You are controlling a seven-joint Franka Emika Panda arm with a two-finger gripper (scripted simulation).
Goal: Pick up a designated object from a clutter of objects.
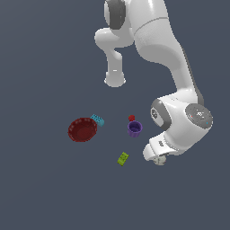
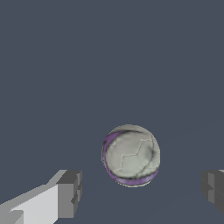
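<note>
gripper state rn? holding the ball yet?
Gripper: open, holding nothing; fingers apart either side of the ball, not touching it.

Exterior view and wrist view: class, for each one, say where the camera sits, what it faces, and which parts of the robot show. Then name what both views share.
Exterior view: off the arm, high, looking down on the floor with the bowl, cup and green brick; most of the arm shows.
Wrist view: on the wrist, facing down at the ball; only the open gripper fingers show.
Shared: the ball, mostly hidden under the hand in the exterior view.
</note>
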